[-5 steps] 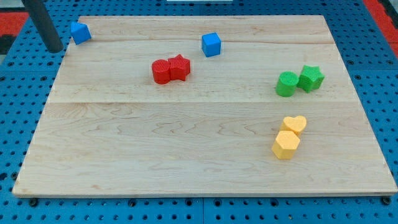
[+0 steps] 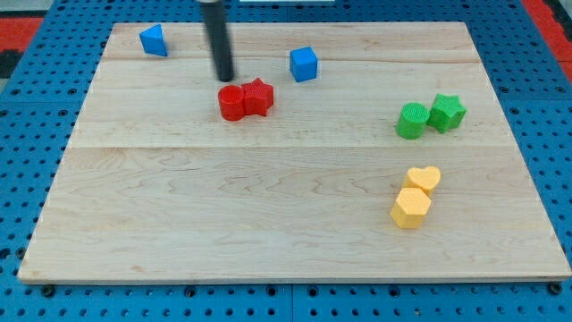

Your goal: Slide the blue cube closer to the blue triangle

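The blue cube (image 2: 304,63) sits near the view's top, right of centre. The blue triangle (image 2: 154,40) lies at the view's top left, well to the left of the cube. My tip (image 2: 224,79) is on the board between the two. It is left of and slightly below the cube, and just above the red pair. It touches neither blue block.
A red cylinder (image 2: 232,103) and a red star (image 2: 258,96) touch just below my tip. A green cylinder (image 2: 412,121) and a green star (image 2: 446,112) sit at the right. A yellow heart (image 2: 422,180) and a yellow hexagon (image 2: 411,207) sit at the lower right.
My tip has swept from the board's top left edge to the right, to just above the red blocks. The blue triangle has shifted to the right. The blue cube has not moved.
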